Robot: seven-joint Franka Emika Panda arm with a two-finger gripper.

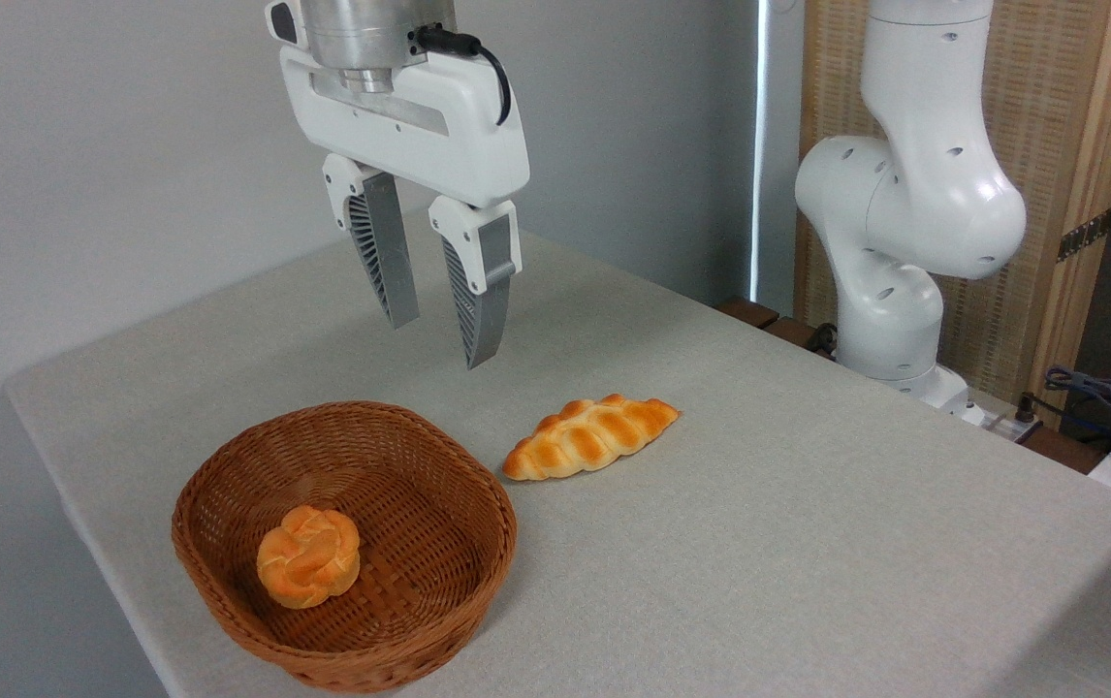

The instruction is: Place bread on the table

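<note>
The gripper point(439, 339) hangs empty, its fingers wide apart, above and left of the bread point(590, 436). The loaf lies on the table point(808, 543) just beside the basket point(342, 650), long axis rising rightward; depth offset is hard to judge.

White glossy arm point(904, 194), rounded joints with small dark holes. Hand point(439, 339): white body under a silver metal flange, black cable plugged in, two grey ribbed fingers point(480, 291) in white mounts.
</note>
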